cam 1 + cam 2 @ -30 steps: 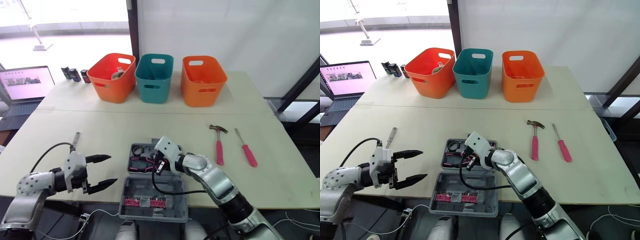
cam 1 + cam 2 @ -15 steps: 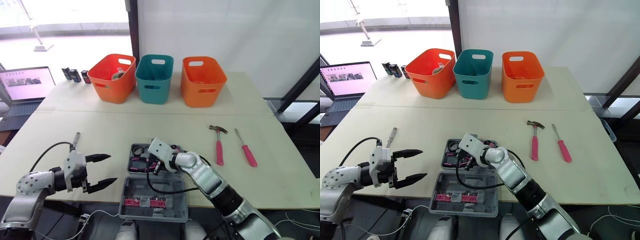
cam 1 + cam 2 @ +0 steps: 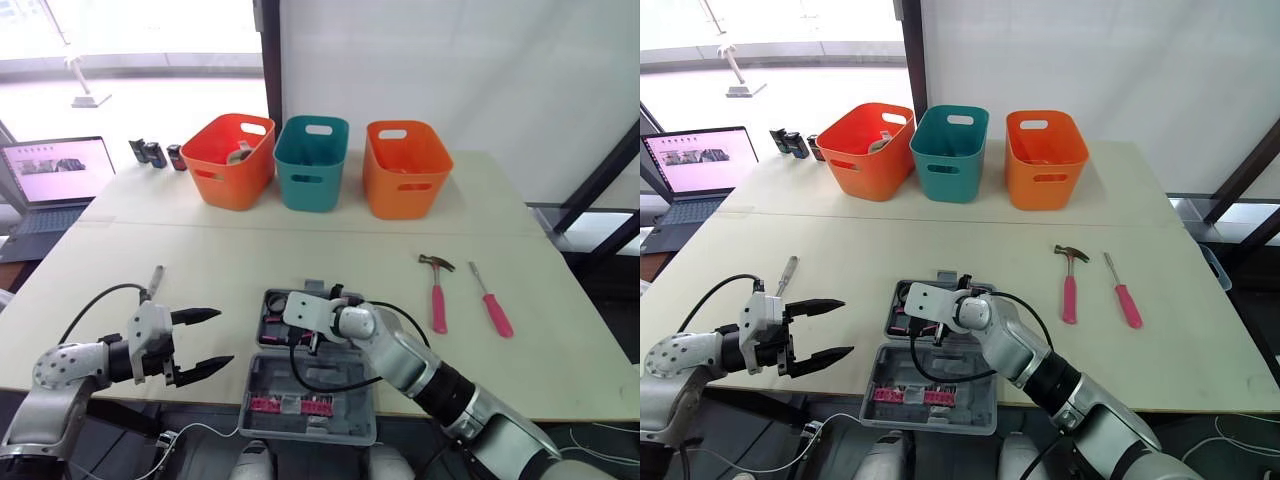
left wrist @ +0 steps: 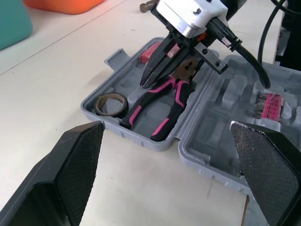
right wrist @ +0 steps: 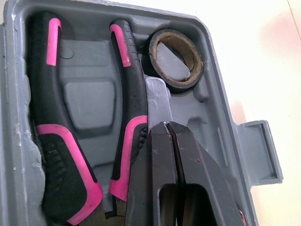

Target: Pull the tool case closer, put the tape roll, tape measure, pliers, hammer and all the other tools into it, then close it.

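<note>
The grey tool case (image 3: 330,382) lies open at the table's front middle. In its tray lie pink-and-black pliers (image 4: 171,115) and a dark tape roll (image 4: 99,106). My right gripper (image 5: 165,126) is shut with nothing between its fingers; its tips hang over the tray beside the pliers' handle (image 5: 129,136), near the tape roll (image 5: 176,84). My left gripper (image 3: 222,338) stands open left of the case, above the table's front edge. A pink-handled hammer (image 3: 437,285) and a pink screwdriver (image 3: 492,300) lie to the right. A grey-handled tool (image 3: 153,282) lies at the left.
Three bins stand at the back: orange (image 3: 230,155), teal (image 3: 308,160) and orange (image 3: 405,165). A laptop (image 3: 55,170) sits at the far left, with small dark objects (image 3: 155,155) near it. The case's lid (image 3: 290,405) holds a row of pink bits and overhangs the front edge.
My right gripper has turned and sunk slightly over the case tray, staying near the pliers. The left arm has stayed put. The camera has shifted slightly.
</note>
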You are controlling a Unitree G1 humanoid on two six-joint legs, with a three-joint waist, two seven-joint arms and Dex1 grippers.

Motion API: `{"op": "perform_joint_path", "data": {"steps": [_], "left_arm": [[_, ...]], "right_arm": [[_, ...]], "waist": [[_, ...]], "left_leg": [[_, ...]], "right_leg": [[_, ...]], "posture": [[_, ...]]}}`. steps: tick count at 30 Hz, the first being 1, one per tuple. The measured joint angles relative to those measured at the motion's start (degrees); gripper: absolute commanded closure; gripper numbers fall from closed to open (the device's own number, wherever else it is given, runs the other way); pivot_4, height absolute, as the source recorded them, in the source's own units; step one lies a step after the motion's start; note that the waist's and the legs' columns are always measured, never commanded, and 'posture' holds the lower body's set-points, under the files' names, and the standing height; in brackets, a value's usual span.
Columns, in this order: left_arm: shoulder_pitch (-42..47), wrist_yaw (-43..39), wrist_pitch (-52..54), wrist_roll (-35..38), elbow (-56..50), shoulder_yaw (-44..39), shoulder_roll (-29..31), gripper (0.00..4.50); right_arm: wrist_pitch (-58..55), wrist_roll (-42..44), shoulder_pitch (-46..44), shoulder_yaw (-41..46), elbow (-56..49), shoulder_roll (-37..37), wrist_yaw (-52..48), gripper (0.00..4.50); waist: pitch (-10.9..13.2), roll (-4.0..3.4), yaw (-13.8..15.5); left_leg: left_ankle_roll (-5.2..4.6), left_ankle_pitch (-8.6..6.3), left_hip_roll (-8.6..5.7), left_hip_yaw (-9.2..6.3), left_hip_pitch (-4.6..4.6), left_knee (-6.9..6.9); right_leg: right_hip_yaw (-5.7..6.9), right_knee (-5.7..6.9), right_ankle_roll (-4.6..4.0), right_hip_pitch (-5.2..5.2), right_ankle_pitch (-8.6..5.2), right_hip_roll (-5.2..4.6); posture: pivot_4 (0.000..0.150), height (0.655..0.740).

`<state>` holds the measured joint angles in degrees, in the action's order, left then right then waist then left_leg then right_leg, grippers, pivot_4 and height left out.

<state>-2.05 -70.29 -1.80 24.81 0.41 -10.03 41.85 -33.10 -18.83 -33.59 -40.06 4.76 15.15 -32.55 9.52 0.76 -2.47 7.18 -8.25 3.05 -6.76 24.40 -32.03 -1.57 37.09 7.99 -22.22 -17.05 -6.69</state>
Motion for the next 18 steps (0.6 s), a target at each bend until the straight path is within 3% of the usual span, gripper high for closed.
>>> {"op": "perform_joint_path", "data": {"steps": [5, 8, 11, 14, 18], "left_arm": [[0.0, 0.5, 0.3, -0.6, 0.0, 0.0, 0.1, 0.00], [0.2, 1.6, 1.1, -1.2, 0.2, 0.1, 0.2, 0.00], [1.8, 2.8, 4.3, -1.1, 1.0, 0.4, 0.2, 0.86], [3.4, 4.3, 5.8, -3.2, 4.0, 1.9, 0.3, 2.41], [4.9, 4.5, 7.4, -5.0, 6.2, 5.2, -0.8, 4.45]], "right_arm": [[-0.1, 5.4, 1.9, 7.3, -1.1, -2.0, -1.7, 4.47], [-2.3, 13.2, 3.0, 16.4, -8.8, -3.6, -3.5, 4.47], [-9.4, 21.3, 1.1, 24.5, -19.3, -2.3, -7.1, 4.50], [-18.9, 30.3, 3.4, 29.9, -27.4, 8.0, -14.9, 4.50], [-23.1, 33.6, 9.1, 33.6, -26.8, 23.1, -21.0, 4.50]], "waist": [[0.0, 0.00, 0.1], [0.1, -0.07, 0.0], [0.1, -0.07, 0.0], [0.1, -0.05, 1.0], [0.2, -0.08, 1.7]], "left_leg": [[-0.01, 0.01, 0.00, 0.00, 0.19, 0.00], [-0.02, 0.02, 0.00, 0.00, 0.39, 0.00], [-0.02, 0.01, 0.01, 0.00, 0.38, 0.02], [0.00, 0.00, -0.02, 0.00, 0.39, -0.01], [0.01, 0.00, -0.02, 0.02, 0.53, -0.04]], "right_leg": [[0.00, 0.02, 0.01, 0.05, 0.00, 0.00], [0.00, 0.08, 0.06, -0.16, 0.03, 0.00], [0.00, 0.09, 0.09, -0.15, 0.01, 0.01], [0.00, -0.18, 0.06, -0.01, -0.03, -0.03], [0.00, -0.23, 0.00, -0.17, 0.01, -0.04]], "posture": [[0.150, 0.7400], [0.150, 0.7400], [0.150, 0.7400], [0.150, 0.7400], [0.150, 0.7400]]}}
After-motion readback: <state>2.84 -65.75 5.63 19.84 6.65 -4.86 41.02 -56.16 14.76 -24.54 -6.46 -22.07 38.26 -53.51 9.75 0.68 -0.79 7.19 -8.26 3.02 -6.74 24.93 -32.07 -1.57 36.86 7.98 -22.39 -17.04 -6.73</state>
